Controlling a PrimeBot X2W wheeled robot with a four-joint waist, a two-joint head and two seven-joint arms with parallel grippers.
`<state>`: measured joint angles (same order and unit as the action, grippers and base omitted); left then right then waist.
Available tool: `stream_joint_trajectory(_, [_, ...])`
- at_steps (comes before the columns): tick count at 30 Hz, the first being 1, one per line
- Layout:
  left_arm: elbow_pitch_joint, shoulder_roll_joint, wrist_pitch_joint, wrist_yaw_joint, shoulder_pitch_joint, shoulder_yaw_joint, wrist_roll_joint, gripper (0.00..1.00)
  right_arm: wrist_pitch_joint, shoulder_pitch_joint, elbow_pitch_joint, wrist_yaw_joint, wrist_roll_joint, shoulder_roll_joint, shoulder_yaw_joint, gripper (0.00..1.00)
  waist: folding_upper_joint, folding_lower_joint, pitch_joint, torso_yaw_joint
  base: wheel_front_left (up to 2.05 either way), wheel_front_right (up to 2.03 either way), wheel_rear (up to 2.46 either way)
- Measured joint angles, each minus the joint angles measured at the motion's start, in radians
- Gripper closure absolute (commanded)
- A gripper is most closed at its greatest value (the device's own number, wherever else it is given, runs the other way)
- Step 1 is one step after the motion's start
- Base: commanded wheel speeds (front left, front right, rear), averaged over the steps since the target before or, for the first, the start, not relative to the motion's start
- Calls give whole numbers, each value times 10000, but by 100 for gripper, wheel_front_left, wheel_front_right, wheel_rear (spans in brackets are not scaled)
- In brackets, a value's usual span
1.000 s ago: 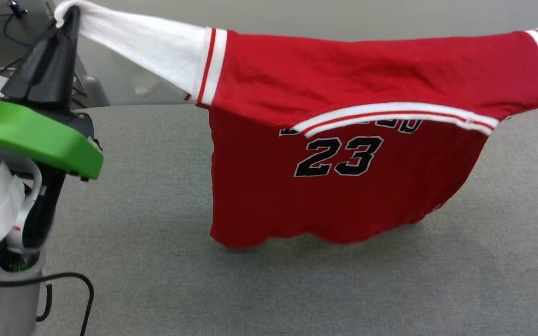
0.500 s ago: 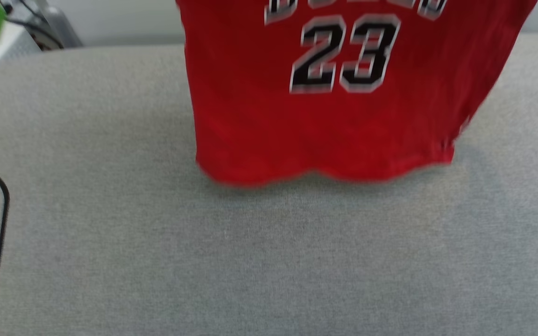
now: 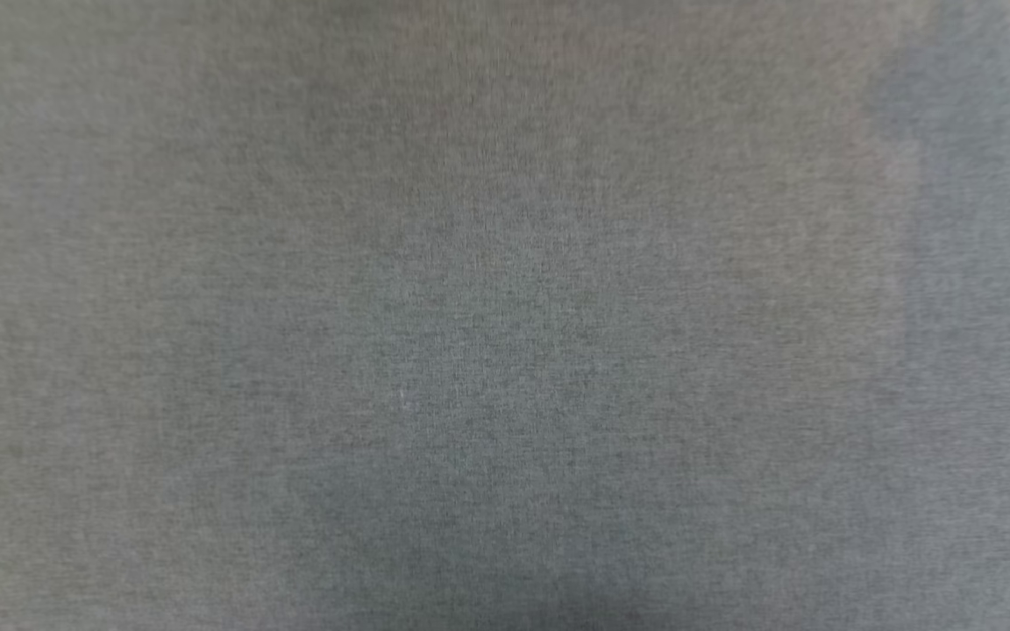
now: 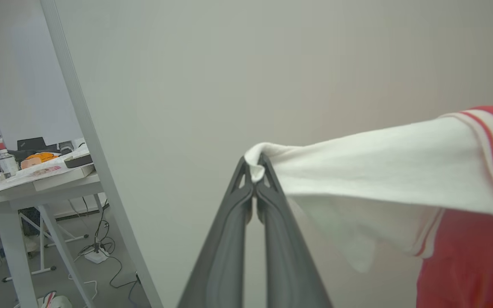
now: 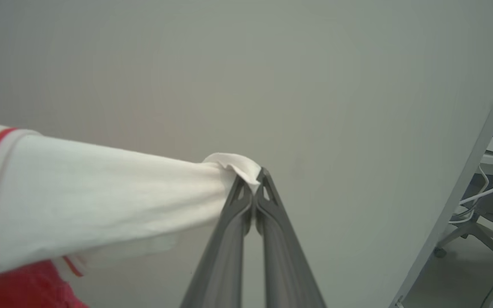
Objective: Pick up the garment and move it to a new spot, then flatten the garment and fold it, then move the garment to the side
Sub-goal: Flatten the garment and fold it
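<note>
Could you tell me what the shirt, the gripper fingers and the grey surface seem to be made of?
Shirt: soft knit fabric, matte; it drapes and creases.
Fingers: dark moulded plastic or rubber, smooth with dull sheen.
Grey surface: probably woven cloth, matte; fine heathered grain, though blurred.

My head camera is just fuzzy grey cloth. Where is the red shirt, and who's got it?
Observer: The left gripper is shut on the tip of one white sleeve of the shirt, in front of a pale wall.
Operator: What about the other gripper?
Observer: The right gripper is shut on the tip of the other white sleeve.
Operator: Is the shirt all scrunched up?
Observer: No. Each sleeve is stretched out from the fingertips to its red-striped trim, where the red body begins.
</note>
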<state>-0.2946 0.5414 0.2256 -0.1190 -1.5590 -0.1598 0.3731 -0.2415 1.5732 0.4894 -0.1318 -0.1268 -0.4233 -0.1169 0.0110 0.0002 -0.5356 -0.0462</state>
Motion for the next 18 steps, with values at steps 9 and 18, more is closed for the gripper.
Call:
stream_joint_trajectory(9, [-2821,-522,-1616,-15,-882,-305,-236,100,1733,896,2119,-8,1191,660,-698,100,0,0,-1401,64,0,0,0])
stream_joint_trajectory(18, [-4146,-1062,-3085,-88,953,-999,105,100,2564,-715,3306,-6,1494,1060,-359,100,0,0,-1226,221,0,0,0])
